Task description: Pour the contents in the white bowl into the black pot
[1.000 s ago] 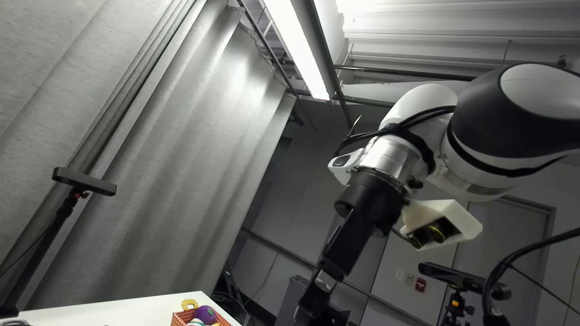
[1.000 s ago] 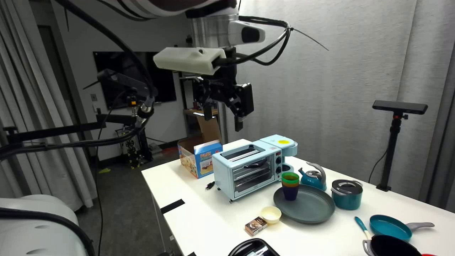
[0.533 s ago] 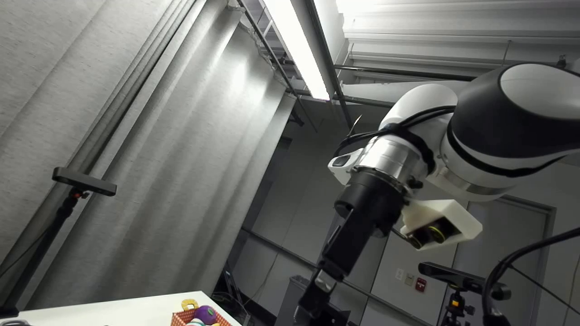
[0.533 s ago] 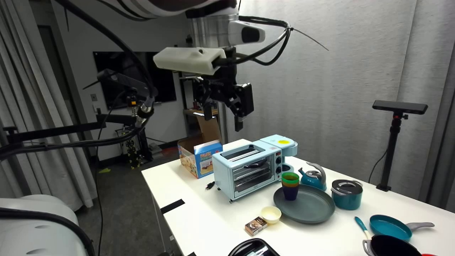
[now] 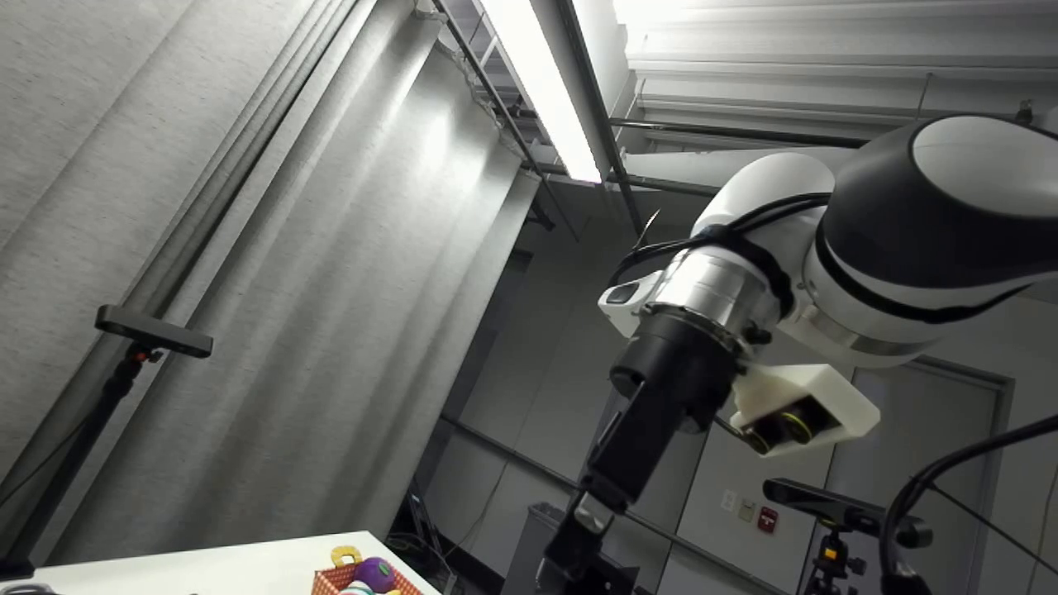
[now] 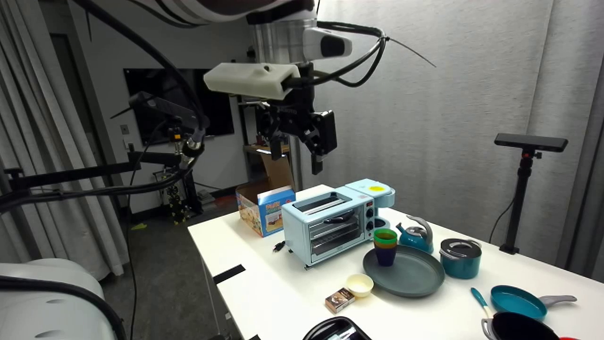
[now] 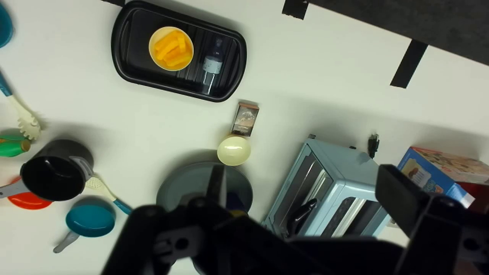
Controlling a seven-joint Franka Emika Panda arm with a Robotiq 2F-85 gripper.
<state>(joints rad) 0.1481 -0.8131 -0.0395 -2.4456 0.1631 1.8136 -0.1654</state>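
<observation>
Arm [image 5: 926,219] high above table [image 6: 278,293]; gripper [image 6: 297,161] pointing down, 2 fingers [image 6: 326,134] apart.

Robotics lab, pretty clearly, despite the light-blue toaster oven [image 6: 335,231] and teal kettle [image 6: 416,240] on the white desk [image 6: 288,293]. Evidence: cabled robot arm [image 5: 917,227] overhead, desk edge marked with black tape [image 6: 229,273], camera-style bars [image 6: 531,141] on black stands [image 6: 517,203], tall grey curtains [image 6: 439,118], a long ceiling light [image 5: 545,91], a dark panel [image 6: 217,111] on the far wall [image 6: 203,52].

Wrist view faces down onto table [image 7: 305,72]; both exterior views share arm [image 5: 893,227].
</observation>
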